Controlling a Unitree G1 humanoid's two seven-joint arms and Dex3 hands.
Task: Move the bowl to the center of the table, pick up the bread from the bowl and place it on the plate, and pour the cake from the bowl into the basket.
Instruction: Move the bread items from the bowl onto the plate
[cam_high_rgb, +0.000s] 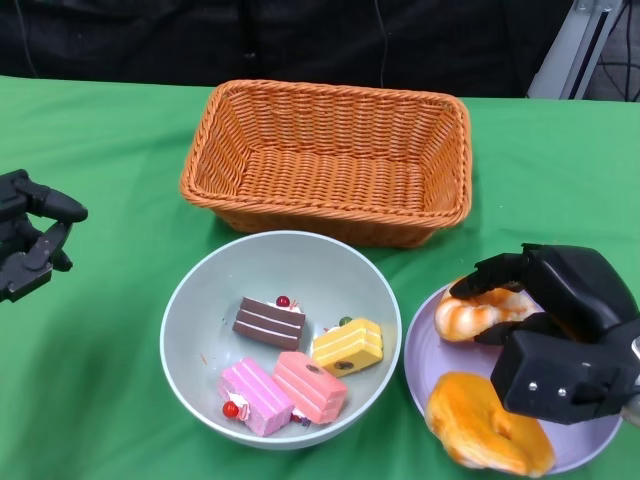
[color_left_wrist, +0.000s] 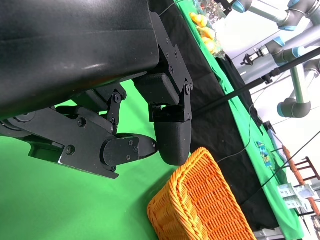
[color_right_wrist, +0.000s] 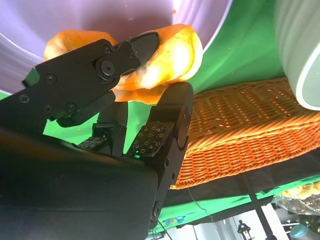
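Left black hand (cam_high_rgb: 30, 245) hovers closed over the green desk (cam_high_rgb: 90, 380). The pale grey-green bowl (cam_high_rgb: 190, 300) holds four cake slices (cam_high_rgb: 305, 355). Right black hand (cam_high_rgb: 545, 315) grasps a glazed orange bread (cam_high_rgb: 470, 312) over the lilac plate (cam_high_rgb: 420, 350).

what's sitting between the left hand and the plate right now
In the head view, the grey bowl holding four cake pieces lies between the left hand and the purple plate; the rest is green cloth, with a wicker basket behind the bowl.
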